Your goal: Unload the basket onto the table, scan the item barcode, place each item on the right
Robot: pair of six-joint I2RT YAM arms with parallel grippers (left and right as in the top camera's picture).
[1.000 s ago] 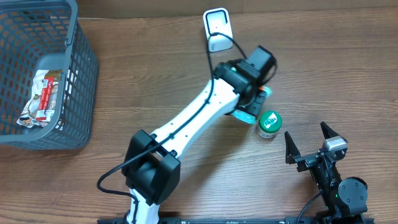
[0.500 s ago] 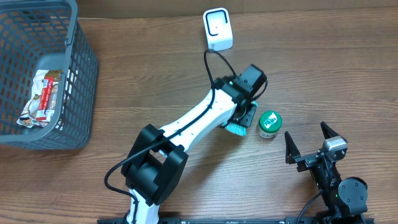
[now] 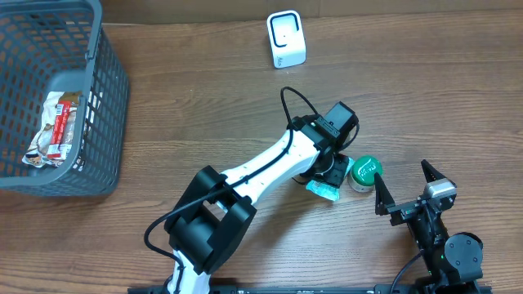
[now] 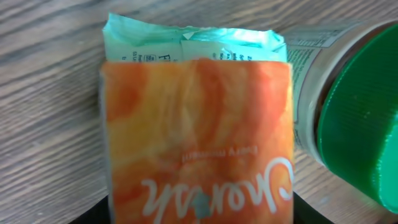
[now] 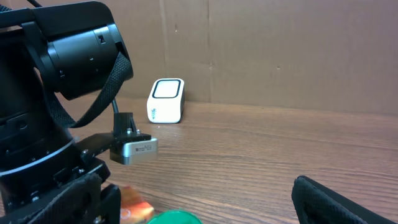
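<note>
An orange and teal snack packet (image 4: 199, 137) fills the left wrist view, its teal printed end pointing away over the wood. My left gripper (image 3: 327, 181) is shut on the packet, low over the table right of centre; only its teal end (image 3: 323, 190) shows from above. A green-lidded jar (image 3: 364, 171) stands upright at the packet's right side (image 4: 354, 124). The white barcode scanner (image 3: 286, 39) stands at the back edge, also visible as the scanner (image 5: 166, 101) in the right wrist view. My right gripper (image 3: 400, 170) rests open at the front right, holding nothing.
A grey plastic basket (image 3: 98, 98) holding a wrapped snack (image 3: 55, 126) sits at the far left. The left arm (image 5: 56, 93) looms close on the left of the right wrist view, with the green lid (image 5: 174, 218) just below it.
The left gripper carried the packet from near the scanner back toward the front and down to the table. The green-lidded jar got nudged to the right. The right arm stayed still.
</note>
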